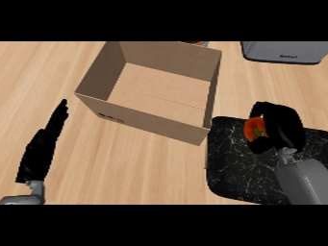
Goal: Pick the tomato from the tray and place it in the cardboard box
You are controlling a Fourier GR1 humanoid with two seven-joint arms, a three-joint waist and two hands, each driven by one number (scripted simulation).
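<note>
A red tomato (254,129) with a green stem sits over the black speckled tray (230,163) at the right. My right hand (283,127) curls round the tomato from its right side, fingers arched over the top and thumb below. The open cardboard box (106,86) stands left of the tray, its near right corner almost touching the tray's upper left edge; the inside shows nothing in it. My left hand (42,146) rests at the left, fingers straight and pointing up toward the box's left corner, apart from it.
A grey appliance (288,51) stands at the back right edge. A small orange-and-grey object (195,43) peeks out behind the box's far wall. The wooden counter (138,163) spreads in front of the box and between my hands.
</note>
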